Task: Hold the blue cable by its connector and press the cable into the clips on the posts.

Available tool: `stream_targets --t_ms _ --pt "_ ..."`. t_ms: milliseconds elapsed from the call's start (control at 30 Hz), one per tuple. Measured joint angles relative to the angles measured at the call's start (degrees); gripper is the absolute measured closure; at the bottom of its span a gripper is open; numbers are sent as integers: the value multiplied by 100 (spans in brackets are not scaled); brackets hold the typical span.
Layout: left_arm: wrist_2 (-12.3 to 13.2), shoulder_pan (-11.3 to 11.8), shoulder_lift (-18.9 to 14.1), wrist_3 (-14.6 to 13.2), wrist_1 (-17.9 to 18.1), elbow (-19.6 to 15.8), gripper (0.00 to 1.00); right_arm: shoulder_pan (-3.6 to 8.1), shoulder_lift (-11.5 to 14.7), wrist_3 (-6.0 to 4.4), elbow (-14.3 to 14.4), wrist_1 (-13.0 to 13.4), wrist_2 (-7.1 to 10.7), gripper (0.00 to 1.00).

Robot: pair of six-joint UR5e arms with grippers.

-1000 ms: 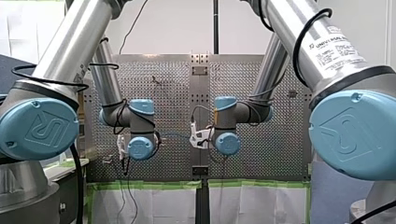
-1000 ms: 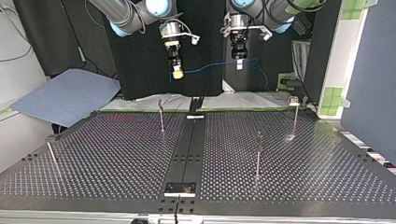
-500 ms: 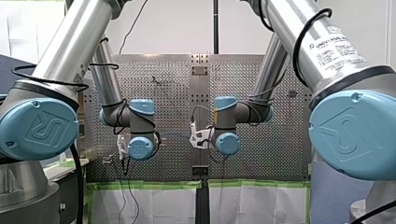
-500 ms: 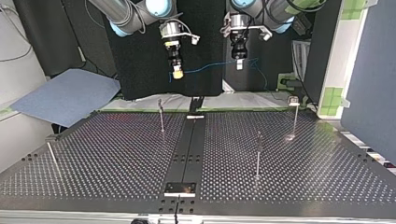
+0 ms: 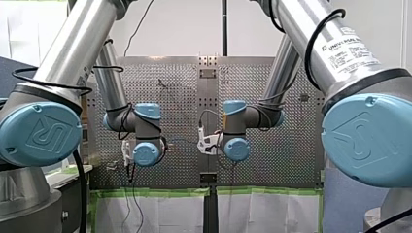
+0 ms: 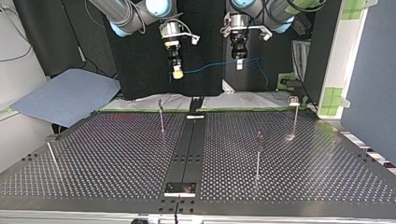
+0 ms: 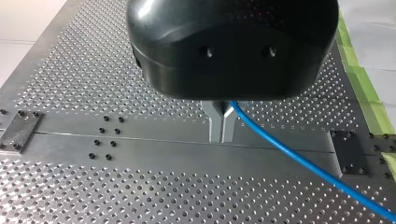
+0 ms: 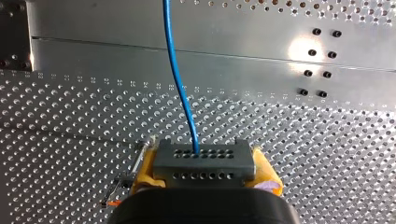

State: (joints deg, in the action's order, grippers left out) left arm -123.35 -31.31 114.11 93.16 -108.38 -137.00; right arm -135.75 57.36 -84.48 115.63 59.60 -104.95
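Both arms hang high over the far edge of the desk (image 6: 116, 154) as the top view shows it, so the whole perforated surface below them lies open. My left jaws, at that view's right, are pinched narrow on the blue cable (image 7: 303, 159), with the two metal fingers (image 7: 215, 126) closed together around it. From there the cable runs almost level across to my right jaws, which are closed on the grey connector (image 8: 203, 163) with a yellow pad (image 8: 145, 167) on either side of it. Past my left jaws a loose tail of cable droops at the top view's right. There is one cable, one connector and four posts. The first post (image 6: 161, 116) stands just left of the plain centre strip (image 6: 189, 149), near the far edge. The second post (image 6: 258, 156) stands right of the strip, nearer the middle. The third post (image 6: 294, 120) is near the far right corner. The fourth post (image 6: 52, 158), by the left edge, looks tilted. The posts stand well apart from each other, and the cable hangs clear above them. A blue sheet (image 6: 65, 95) lies beyond the desk's far left corner.
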Motion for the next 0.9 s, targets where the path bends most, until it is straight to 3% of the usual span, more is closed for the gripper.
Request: stream_targets --t_ms 333,600,900 --pt "12 37 63 -43 -63 -6 100 2 -20 14 -20 -20 -10 100" --pt "17 68 435 -78 -230 -9 100 8 -381 42 -85 -313 -26 100" --pt "18 70 670 -79 -237 -9 100 8 -642 43 -88 -351 -27 100"
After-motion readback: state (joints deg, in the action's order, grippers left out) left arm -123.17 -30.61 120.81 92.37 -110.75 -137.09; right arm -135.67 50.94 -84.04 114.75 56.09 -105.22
